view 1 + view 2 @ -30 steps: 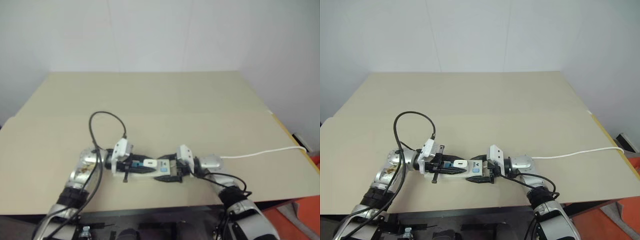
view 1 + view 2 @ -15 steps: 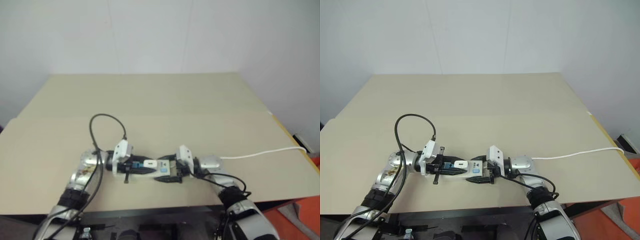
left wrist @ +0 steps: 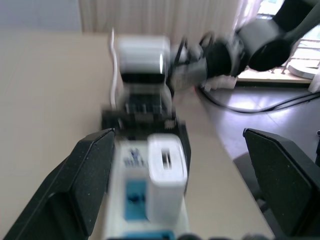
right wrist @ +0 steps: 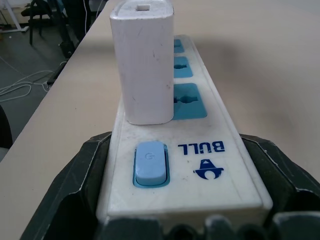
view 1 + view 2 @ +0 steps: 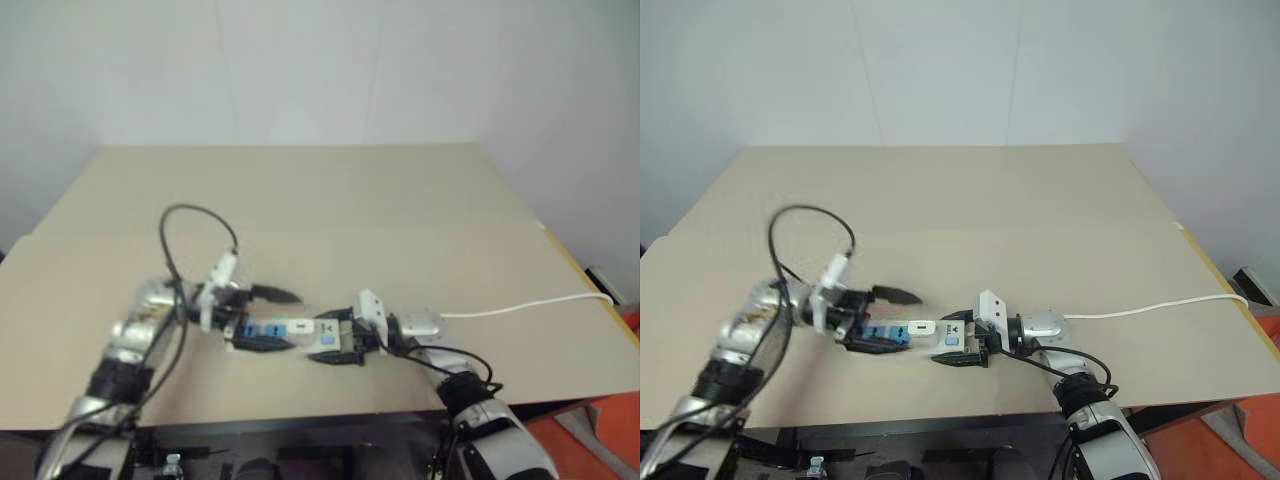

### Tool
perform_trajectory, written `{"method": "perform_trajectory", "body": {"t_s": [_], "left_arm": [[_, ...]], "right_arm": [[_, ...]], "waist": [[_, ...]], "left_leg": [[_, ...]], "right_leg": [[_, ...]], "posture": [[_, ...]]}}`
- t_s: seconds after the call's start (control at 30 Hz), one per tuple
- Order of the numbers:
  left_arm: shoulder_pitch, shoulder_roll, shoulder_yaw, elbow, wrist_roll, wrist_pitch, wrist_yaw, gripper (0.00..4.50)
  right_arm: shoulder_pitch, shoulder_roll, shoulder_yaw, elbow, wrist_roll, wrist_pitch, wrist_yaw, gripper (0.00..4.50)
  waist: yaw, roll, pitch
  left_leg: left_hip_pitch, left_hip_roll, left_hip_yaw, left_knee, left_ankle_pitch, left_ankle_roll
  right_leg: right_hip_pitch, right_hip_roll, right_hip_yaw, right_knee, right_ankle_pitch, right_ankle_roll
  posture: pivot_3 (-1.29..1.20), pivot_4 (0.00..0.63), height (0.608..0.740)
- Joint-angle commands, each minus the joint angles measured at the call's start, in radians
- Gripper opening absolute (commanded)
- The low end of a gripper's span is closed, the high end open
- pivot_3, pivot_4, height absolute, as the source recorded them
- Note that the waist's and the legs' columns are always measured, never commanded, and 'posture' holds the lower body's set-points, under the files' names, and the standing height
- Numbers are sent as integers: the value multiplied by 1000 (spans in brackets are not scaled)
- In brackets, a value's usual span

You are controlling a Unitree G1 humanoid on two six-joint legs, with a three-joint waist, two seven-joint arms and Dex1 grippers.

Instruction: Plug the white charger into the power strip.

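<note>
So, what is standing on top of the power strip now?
The white charger stands upright on the power strip, beside a blue switch. Two other blue outlets show next to it. Its prongs and the outlet underneath are covered.

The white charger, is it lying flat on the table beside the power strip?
No, the white charger stands upright in an outlet of the power strip, next to the blue switch.
</note>
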Motion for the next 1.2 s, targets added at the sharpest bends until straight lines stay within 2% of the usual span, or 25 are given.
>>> {"method": "perform_trajectory", "body": {"t_s": [0.03, 0.1, 0.23, 0.37, 0.53, 0.67, 0.83, 1.03, 1.2], "left_arm": [[-86, 69, 82, 32, -78, 5, -24, 4500], [-105, 98, 78, 60, -73, -25, -24, 4500], [-103, 149, 61, 113, -92, -80, -24, 4500], [-86, 150, 47, 115, -100, -102, -24, 4500], [-54, 157, 31, 148, -93, -135, -24, 4500], [-15, 190, 19, 144, -91, -150, -24, 4500], [42, 228, 40, 134, -76, -147, -24, 4500], [142, 261, 125, 86, -59, -129, -12, 4500], [199, 263, 169, 36, -53, -104, 5, 4500]], "right_arm": [[-8, -19, -5, -30, 3, 40, -3, 4137], [-3, -27, -12, -42, 5, 42, -9, 4459], [25, -73, -22, -140, 22, 96, -10, 4459], [70, -137, -50, -268, 52, 152, -19, 4459], [164, -275, -162, -490, 124, 242, -65, 4459], [277, -400, -266, -653, 200, 327, -75, 4459], [403, -514, -399, -763, 278, 388, -90, 4459], [500, -570, -514, -812, 326, 407, -115, 4459], [508, -579, -515, -819, 338, 408, -124, 4459]], "waist": [[0, 0, 0], [1, 0, 0], [8, -1, 2], [20, -1, 3], [32, -1, 3], [33, -2, 4], [32, -2, 4], [31, -2, 5], [33, -3, 5]], "left_leg": [[0, 0, 0, 0, 0, 0], [0, 0, 0, -1, 0, 0], [-2, -1, 0, -1, 0, 0], [-8, -1, 0, 0, 0, 0], [-18, -1, 1, 1, 0, 0], [-19, -2, 1, 1, 0, 0], [-18, -2, 1, 1, 0, 0], [-17, -1, 1, 2, 0, 0], [-16, -1, 2, 2, 0, 0]], "right_leg": [[0, 0, 0, 0, 0, 1], [0, 0, 0, -1, -1, 1], [0, -1, 0, -2, 0, 0], [-6, -2, -2, -2, 1, -2], [-15, -1, -2, -1, 2, -4], [-15, -2, -2, -2, 2, -3], [-15, -2, -2, -2, 0, 0], [-14, -1, -1, -1, -2, 3], [-13, -1, -1, -1, -2, 4]], "posture": [[0, 150, 740], [0, 150, 740], [0, 150, 740], [0, 150, 740], [0, 150, 740], [0, 150, 740], [0, 150, 740], [0, 150, 740], [0, 150, 740]]}}
